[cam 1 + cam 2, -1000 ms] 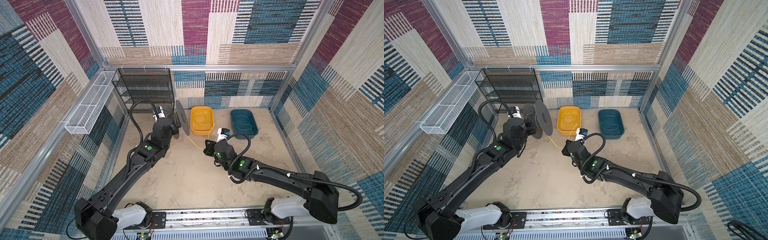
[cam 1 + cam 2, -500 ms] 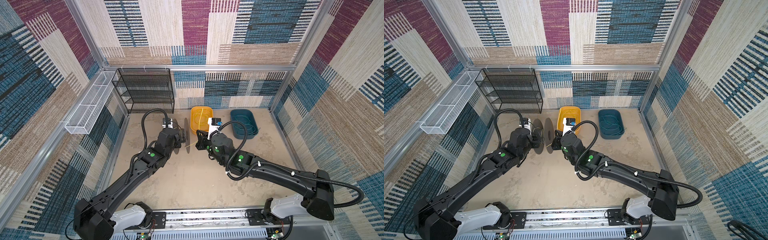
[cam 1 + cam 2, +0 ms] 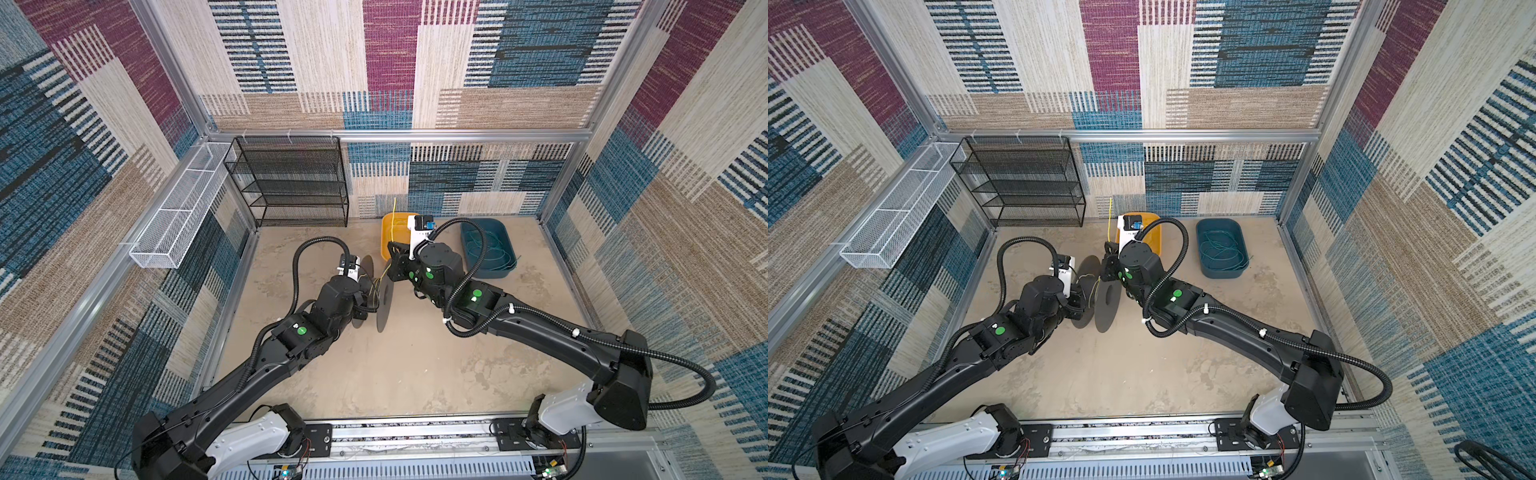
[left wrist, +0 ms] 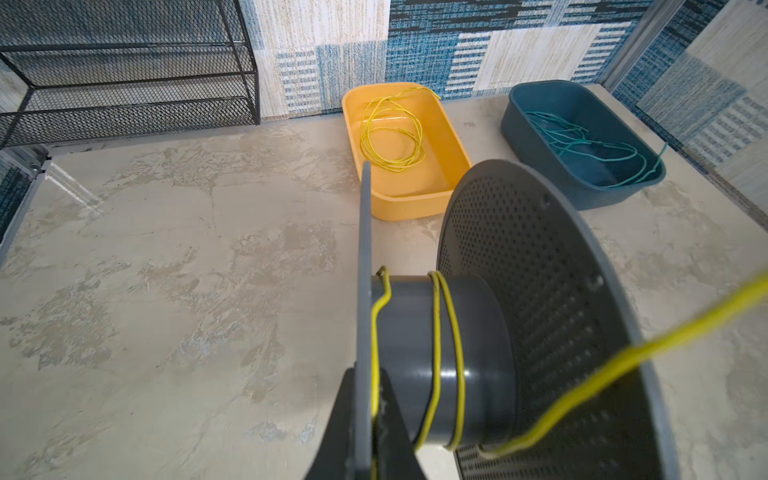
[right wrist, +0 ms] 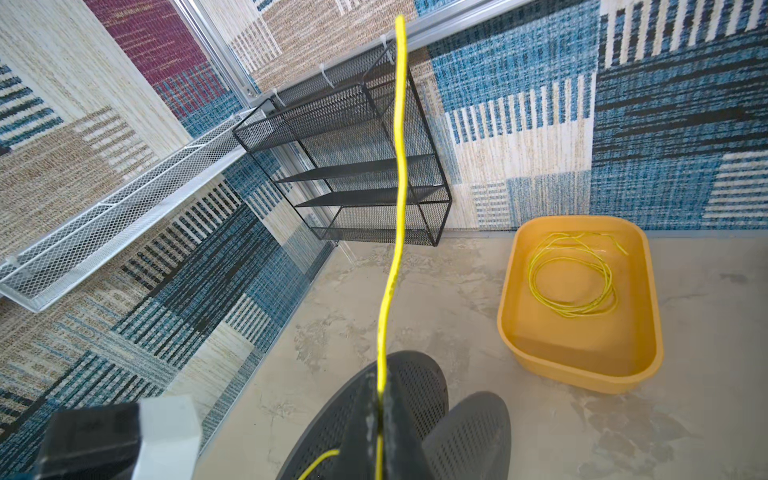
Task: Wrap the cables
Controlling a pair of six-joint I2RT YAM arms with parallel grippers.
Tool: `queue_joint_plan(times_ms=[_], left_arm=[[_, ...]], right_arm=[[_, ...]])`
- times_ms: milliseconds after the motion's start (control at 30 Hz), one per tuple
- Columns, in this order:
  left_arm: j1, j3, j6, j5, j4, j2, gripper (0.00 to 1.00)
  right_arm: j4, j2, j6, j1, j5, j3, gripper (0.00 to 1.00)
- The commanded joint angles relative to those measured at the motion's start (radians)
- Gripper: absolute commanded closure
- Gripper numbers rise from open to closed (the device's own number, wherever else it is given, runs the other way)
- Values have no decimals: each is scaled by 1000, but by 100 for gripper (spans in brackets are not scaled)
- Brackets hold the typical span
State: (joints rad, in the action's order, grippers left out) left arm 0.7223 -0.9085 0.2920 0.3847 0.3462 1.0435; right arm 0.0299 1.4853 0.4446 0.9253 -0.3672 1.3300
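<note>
A grey spool (image 4: 415, 353) with two perforated flanges hangs over the middle of the floor, seen in both top views (image 3: 384, 299) (image 3: 1106, 305). My left gripper (image 4: 368, 386) is shut on the rim of one flange, with a strand of the yellow cable (image 4: 446, 340) pinched against it. Two turns of that cable lie round the hub. My right gripper (image 5: 379, 388) is shut on the same cable just beyond the spool. The cable's free end (image 5: 399, 166) (image 3: 394, 208) sticks straight up past the jaws. Another yellow cable coil (image 5: 569, 309) lies in the yellow tray (image 5: 511, 345).
A blue tray (image 3: 509, 245) holding a teal cord stands to the right of the yellow tray at the back wall. A black mesh shelf rack (image 3: 291, 183) stands at the back left. A white wire basket (image 3: 178, 216) hangs on the left wall.
The left arm has carried the spool from beside the yellow tray toward the middle. The right gripper has swung left and back over the spool with the cable, whose end now points up.
</note>
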Motion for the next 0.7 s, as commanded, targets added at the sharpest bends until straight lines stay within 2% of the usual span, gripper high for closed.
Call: queue_joint_plan(times_ms=[0, 167, 667], left_arm=[[8, 23, -34, -29, 119, -8, 100], [16, 42, -47, -56, 156, -19, 100], [56, 23, -185, -105, 260, -26, 100]], right_arm=[[-68, -2, -9, -30, 29, 23, 100], [-47, -6, -30, -64, 72, 31, 100], [15, 82, -20, -162, 218, 141, 100]])
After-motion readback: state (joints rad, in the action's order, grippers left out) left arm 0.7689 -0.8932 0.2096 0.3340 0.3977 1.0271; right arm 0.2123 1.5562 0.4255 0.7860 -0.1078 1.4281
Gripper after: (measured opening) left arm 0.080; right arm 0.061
